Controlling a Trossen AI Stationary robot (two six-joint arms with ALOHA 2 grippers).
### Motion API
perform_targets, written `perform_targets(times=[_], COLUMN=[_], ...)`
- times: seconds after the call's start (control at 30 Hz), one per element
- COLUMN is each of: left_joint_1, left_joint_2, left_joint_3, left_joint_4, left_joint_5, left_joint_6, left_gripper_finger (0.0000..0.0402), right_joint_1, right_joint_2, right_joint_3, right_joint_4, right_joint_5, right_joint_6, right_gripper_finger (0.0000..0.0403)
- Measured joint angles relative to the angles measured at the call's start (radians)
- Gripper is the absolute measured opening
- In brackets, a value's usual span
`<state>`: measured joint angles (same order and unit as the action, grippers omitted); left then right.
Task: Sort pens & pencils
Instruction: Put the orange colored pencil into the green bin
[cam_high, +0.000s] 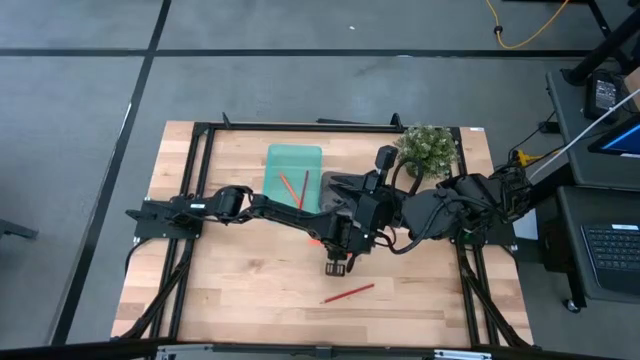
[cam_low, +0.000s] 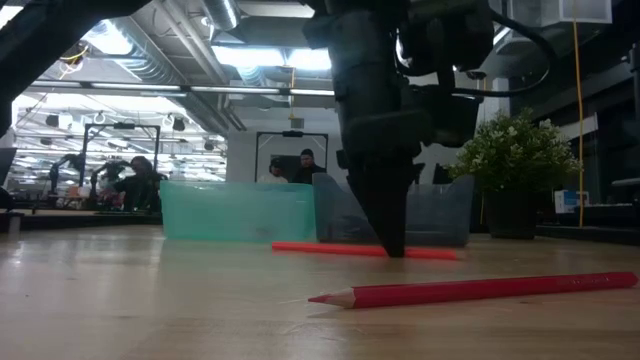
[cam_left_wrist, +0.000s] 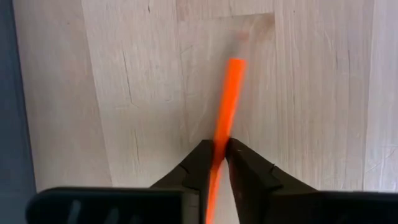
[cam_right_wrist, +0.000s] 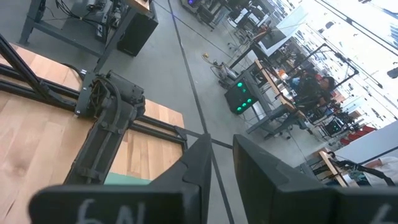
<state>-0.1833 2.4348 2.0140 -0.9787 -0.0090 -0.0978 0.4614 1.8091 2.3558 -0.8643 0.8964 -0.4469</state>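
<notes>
My left gripper (cam_high: 335, 265) points down at the middle of the table and is shut on an orange pencil (cam_low: 330, 248), also seen in the left wrist view (cam_left_wrist: 229, 93). A red pencil (cam_high: 348, 293) lies flat on the wood nearer the near edge, its sharpened tip (cam_low: 318, 298) toward the left. Two more red sticks (cam_high: 296, 187) lie inside the teal tray (cam_high: 293, 160). My right gripper (cam_right_wrist: 222, 146) is raised over the grey tray (cam_low: 440, 210), points toward the table's left, holds nothing, and has a narrow gap between its fingers. My left gripper pinches the orange pencil's shaft (cam_left_wrist: 221, 134) between its two fingers, away from either end. The fingers (cam_low: 392, 235) come from above, pointing down, and lie across the pencil. The pencil stays level at the table top; whether it rests on the wood or hangs just above it I cannot tell.
The teal and grey trays stand side by side toward the far edge. A potted plant (cam_high: 428, 148) sits at the far right corner. A black frame (cam_high: 300, 126) rims the table. Bare wood lies near the left and near edges. People show in the room beyond.
</notes>
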Motion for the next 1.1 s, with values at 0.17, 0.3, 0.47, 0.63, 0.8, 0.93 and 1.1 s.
perform_targets(times=[0.17, 0.3, 0.47, 0.63, 0.8, 0.93, 1.1], left_joint_1=[0.0, -0.002, -0.006, -0.012, -0.015, -0.015, -0.015], left_joint_2=[0.0, -0.001, -0.001, -0.001, -0.001, -0.001, 0.0], left_joint_3=[0.0, 0.0, 0.0, 0.0, 0.0, 0.0, 0.015], left_joint_4=[-0.003, -0.007, -0.008, -0.009, -0.009, -0.012, -0.031], left_joint_5=[0.001, 0.006, 0.007, -0.007, -0.026, -0.028, -0.034], left_joint_6=[0.0, -0.001, -0.006, -0.008, -0.027, -0.031, -0.036], left_gripper_finger=[0.0018, 0.0007, 0.0014, 0.001, 0.001, 0.001, 0.0011], right_joint_1=[0.0, 0.0, 0.0, 0.0, 0.0, 0.0, 0.0], right_joint_2=[0.0, 0.0, 0.0, 0.0, 0.0, 0.0, 0.0], right_joint_3=[0.0, 0.0, 0.0, 0.0, 0.0, 0.0, 0.0], right_joint_4=[0.0, 0.0, 0.0, 0.0, 0.0, 0.0, 0.0], right_joint_5=[0.0, 0.0, 0.0, 0.0, 0.0, 0.0, 0.0], right_joint_6=[0.0, 0.0, 0.001, 0.001, 0.001, 0.001, 0.001], right_gripper_finger=[0.0069, 0.0069, 0.0069, 0.0069, 0.0069, 0.0069, 0.0069])
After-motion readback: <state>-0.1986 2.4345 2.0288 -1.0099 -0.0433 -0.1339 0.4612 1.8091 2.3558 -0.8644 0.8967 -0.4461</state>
